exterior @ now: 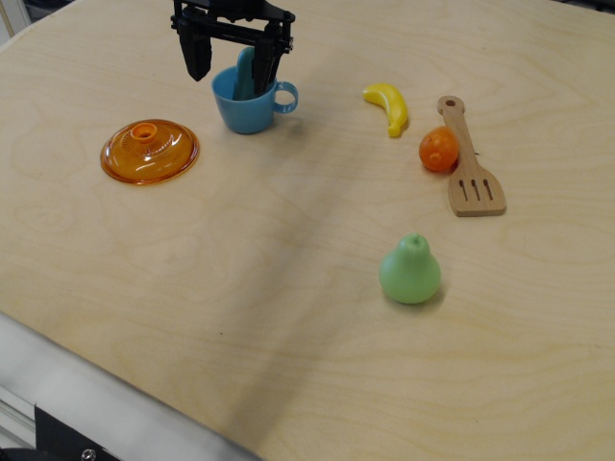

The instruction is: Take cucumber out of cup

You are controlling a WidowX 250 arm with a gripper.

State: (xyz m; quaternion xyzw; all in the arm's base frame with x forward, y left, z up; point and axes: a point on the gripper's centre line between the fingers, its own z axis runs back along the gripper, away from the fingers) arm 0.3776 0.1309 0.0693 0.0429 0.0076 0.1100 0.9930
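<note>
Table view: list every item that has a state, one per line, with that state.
pincer: open, fingers astride the cucumber, over the cup
cucumber: upright in the cup
cup: upright, handle to the right
orange lid: flat, knob up
pear: upright
banana: lying
spatula: lying flat

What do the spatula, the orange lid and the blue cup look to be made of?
The spatula looks like pale unfinished wood: matte, with faint grain. The orange lid seems to be translucent plastic or glass, glossy, with light showing through; which of the two is unclear. The cup looks like smooth moulded plastic, evenly light blue with a soft sheen.
</note>
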